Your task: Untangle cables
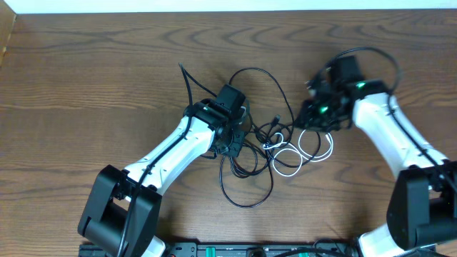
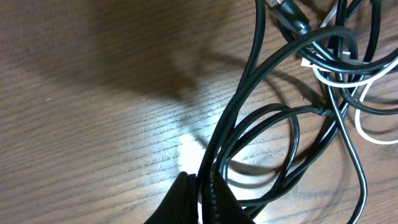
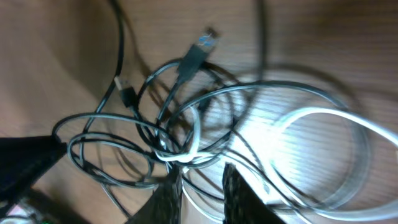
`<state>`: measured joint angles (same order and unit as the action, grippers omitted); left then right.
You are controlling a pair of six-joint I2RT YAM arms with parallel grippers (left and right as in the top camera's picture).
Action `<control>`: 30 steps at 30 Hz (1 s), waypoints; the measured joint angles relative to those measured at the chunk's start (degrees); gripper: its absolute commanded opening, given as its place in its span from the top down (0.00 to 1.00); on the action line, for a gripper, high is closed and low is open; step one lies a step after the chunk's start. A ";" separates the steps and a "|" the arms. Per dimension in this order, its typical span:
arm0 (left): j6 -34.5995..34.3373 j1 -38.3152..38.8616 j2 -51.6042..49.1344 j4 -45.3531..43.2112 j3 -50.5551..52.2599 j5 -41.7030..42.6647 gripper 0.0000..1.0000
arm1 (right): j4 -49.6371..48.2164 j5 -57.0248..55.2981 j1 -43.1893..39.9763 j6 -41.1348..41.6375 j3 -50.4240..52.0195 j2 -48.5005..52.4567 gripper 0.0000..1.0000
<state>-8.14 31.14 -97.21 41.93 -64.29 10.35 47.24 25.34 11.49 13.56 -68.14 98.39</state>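
Note:
The cables lie in one tangle at mid-table: black loops and a white cord wound together. My left gripper sits at the tangle's left side. In the left wrist view it is shut on a black cable, with the white cord at the right. My right gripper is at the tangle's right side. In the right wrist view its jaws stand apart, with thin strands crossing the gap. The white cord and a black plug lie ahead.
A thick black wire arcs over the right arm. The arm bases stand at the table's near edge. A pale strip marks the wooden table's far edge.

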 measured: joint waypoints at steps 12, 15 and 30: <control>0.00 0.00 0.00 -0.04 0.00 0.00 0.92 | -13.55 -3.19 7.54 3.26 10.62 0.00 0.87; 0.00 0.00 0.00 -0.04 0.00 0.00 0.92 | -15.54 -4.50 8.22 4.02 11.74 0.00 0.87; 0.00 0.00 0.00 -0.04 0.00 0.00 0.92 | -20.65 -6.16 8.37 6.69 13.64 0.00 0.89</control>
<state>-8.14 31.14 -97.21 41.89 -64.29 10.35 26.59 19.18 19.86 20.25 -54.50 98.39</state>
